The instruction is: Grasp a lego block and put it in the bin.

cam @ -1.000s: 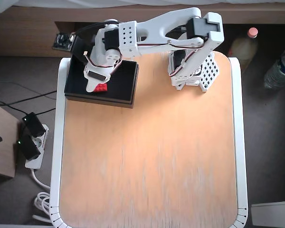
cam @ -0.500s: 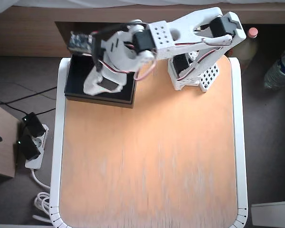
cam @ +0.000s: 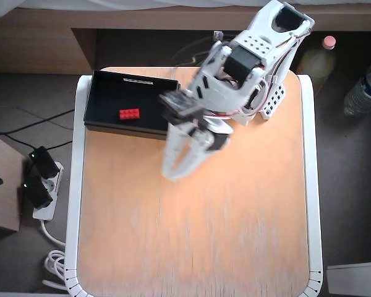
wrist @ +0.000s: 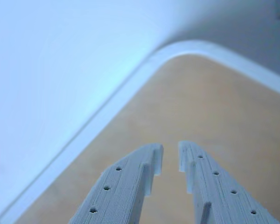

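The red lego block (cam: 129, 113) lies inside the black bin (cam: 105, 83), which stands at the table's back left corner in the overhead view. My gripper (cam: 171, 173) hangs over the wooden tabletop just to the right of the bin's front corner, blurred. In the wrist view my gripper (wrist: 170, 156) points at bare wood near the table's rounded white corner. Its jaws stand a narrow gap apart with nothing between them. The block and the bin are out of the wrist view.
The wooden table (cam: 204, 235) has a white rim (wrist: 107, 107) and dark floor around it. A power strip with cables (cam: 40, 185) lies on the floor at left. Two bottles (cam: 362, 93) stand at the back right.
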Robot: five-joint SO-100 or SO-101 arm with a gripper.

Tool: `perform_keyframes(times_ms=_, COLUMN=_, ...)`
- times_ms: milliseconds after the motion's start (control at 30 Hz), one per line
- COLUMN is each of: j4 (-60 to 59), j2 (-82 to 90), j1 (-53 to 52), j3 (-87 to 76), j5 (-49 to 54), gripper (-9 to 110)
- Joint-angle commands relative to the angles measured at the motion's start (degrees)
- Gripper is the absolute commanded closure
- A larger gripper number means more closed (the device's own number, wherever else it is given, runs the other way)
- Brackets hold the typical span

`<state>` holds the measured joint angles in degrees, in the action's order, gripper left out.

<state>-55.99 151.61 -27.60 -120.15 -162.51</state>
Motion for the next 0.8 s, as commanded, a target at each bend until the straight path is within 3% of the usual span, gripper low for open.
perform_keyframes(times_ms=0, j4=10.1, j2=11.1, j1=7.2, j3=-10.1, j5=-3.0, gripper=101)
perform_keyframes(times_ms=300, j4=13.0, j2=24.9, j1=16.2, j3=-31.0, j5=-5.2, gripper=101)
perform_keyframes(times_ms=767, j4=13.0, j2=30.8, j1=24.6, j3=-38.5, j5=-5.4, gripper=101)
